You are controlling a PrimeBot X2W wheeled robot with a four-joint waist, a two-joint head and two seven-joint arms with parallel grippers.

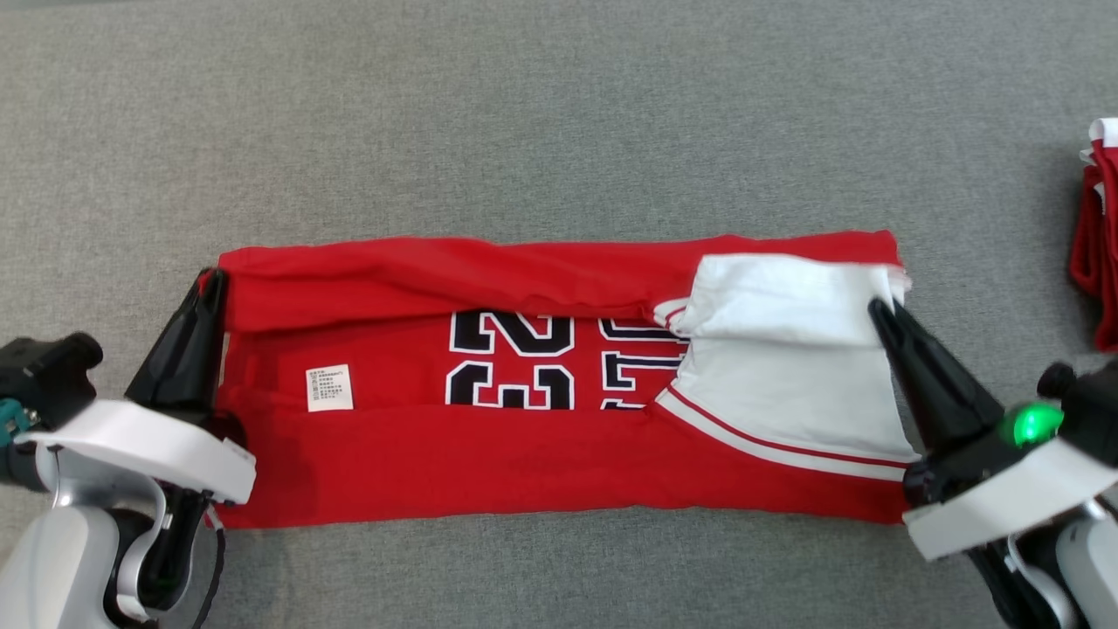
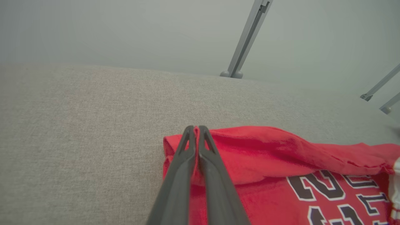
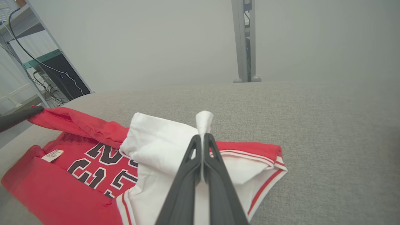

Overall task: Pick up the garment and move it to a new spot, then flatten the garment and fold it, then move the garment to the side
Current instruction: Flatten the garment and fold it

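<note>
Soft red shirt (image 1: 524, 463), folded into a long strip, lies mid grey woven surface (image 1: 559, 114). Left gripper (image 1: 212, 281) pinches its red end; right gripper (image 1: 878, 307) pinches white sleeve cloth.

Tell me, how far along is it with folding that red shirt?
Partway. The garment lies spread on the grey surface, its near long edge already folded up. The left gripper and right gripper are pinching the far edge, mid-fold. Finishing the folds and moving it aside remain.

Open surface (image 1: 559, 105) beyond garment (image 1: 524, 463), red pile (image 1: 1096, 249) right
</note>
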